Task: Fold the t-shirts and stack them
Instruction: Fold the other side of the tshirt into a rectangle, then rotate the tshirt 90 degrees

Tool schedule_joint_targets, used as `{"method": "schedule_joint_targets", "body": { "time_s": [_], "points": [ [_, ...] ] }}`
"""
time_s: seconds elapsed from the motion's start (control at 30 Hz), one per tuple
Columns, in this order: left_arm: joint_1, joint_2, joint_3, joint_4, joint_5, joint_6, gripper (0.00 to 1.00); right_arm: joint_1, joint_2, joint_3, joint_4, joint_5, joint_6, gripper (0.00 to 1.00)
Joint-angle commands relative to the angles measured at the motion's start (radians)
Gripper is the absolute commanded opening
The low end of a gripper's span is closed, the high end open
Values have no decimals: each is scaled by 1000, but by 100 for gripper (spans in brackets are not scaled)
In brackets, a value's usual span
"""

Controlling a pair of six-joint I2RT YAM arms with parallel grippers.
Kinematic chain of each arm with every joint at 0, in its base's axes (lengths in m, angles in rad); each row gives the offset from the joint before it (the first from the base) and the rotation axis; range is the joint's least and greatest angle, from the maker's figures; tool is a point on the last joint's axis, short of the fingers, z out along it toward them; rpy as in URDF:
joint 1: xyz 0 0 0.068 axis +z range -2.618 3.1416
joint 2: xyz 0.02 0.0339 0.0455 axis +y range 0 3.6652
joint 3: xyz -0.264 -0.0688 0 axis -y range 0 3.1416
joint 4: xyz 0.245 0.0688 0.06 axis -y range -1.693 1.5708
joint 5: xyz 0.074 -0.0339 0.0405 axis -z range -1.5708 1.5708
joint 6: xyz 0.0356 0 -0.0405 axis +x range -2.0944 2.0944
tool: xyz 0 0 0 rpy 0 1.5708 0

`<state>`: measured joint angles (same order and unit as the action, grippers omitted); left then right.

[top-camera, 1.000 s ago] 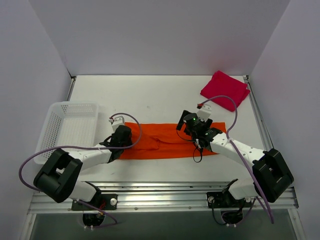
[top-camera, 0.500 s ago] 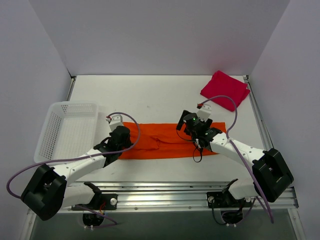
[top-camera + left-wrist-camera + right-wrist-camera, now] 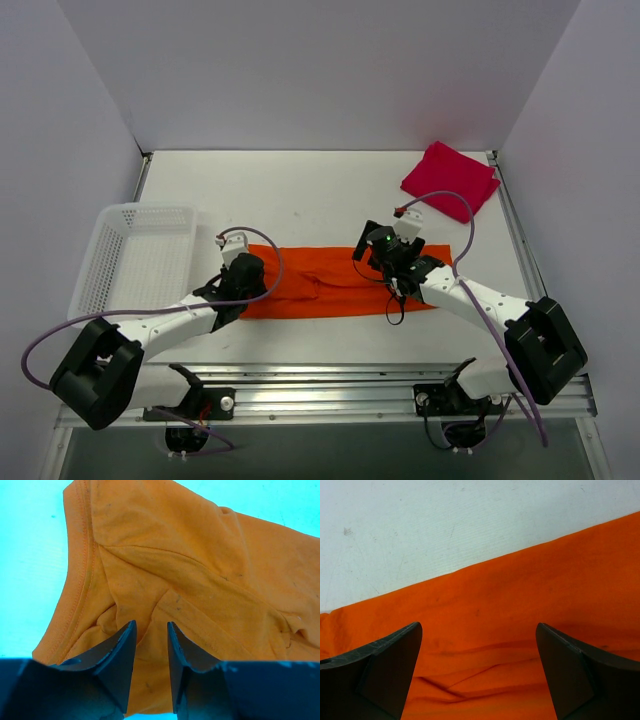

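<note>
The orange t-shirt [image 3: 335, 280] lies folded into a long flat strip across the near middle of the table. The red t-shirt [image 3: 450, 178] lies folded at the back right corner. My left gripper [image 3: 243, 277] is over the strip's left end. In the left wrist view the left gripper [image 3: 151, 630] has its jaws a narrow gap apart, tips down on the wrinkled orange cloth [image 3: 200, 570] near its hem. My right gripper [image 3: 384, 250] is over the strip's right half. In the right wrist view the right gripper [image 3: 479, 626] is wide open above the orange cloth [image 3: 485, 610].
A white mesh basket [image 3: 140, 258] stands at the left, close to the left arm. Side rails run along the table's left and right edges. White table [image 3: 300, 190] lies behind the orange strip.
The left arm's elbow and lower links have swung about, while its gripper stayed at the shirt's left end. The right arm and both shirts have not moved.
</note>
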<state>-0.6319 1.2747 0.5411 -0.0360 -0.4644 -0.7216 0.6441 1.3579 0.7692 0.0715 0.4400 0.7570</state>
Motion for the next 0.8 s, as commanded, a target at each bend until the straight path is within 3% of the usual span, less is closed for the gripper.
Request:
{"method": "schedule_joint_targets", "body": {
  "time_s": [0.0,0.37,0.77],
  "points": [
    [0,6,17,19,-16,4,40,9,-17,25,-1,34,-1,92],
    [0,34,14,61,10,4,40,9,-19,25,-2,36,-1,92],
    [1,55,13,85,52,17,24,9,-17,24,-2,37,-1,92]
  ]
}}
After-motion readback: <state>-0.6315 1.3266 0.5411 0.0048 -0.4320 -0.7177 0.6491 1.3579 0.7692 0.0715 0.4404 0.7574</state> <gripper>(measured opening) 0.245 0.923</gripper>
